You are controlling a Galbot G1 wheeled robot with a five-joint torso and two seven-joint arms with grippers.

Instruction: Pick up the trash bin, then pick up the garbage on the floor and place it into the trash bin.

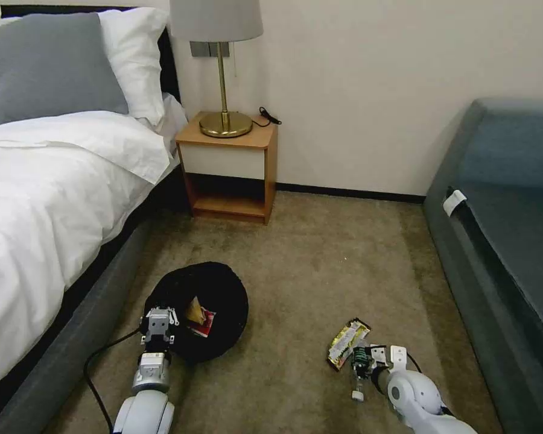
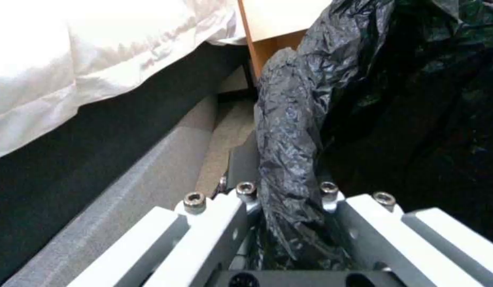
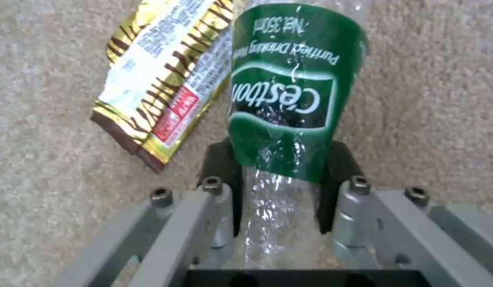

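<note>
Round black-bagged trash bin (image 1: 214, 295) rim: clamped by left gripper (image 2: 286, 191) | clear green-labelled plastic bottle (image 3: 289, 95): clasped by right gripper (image 3: 281, 187) on carpet

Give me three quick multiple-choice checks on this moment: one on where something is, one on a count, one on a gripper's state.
1. Where is the foil wrapper?
A. in the trash bin
B. on the carpet beside the bottle
C. on the nightstand

2. How many litter pieces show inside the trash bin?
A. none
B. two
C. four

3. What is the right gripper doing?
A. hanging open above the sofa
B. shut on the bottle
C. shut on the wrapper

Answers: 1 B, it lies flat on the carpet next to the bottle. 2 B, the tan paper and red-and-white packet lie in the bag. 3 B, its fingers press on both sides of the bottle.
</note>
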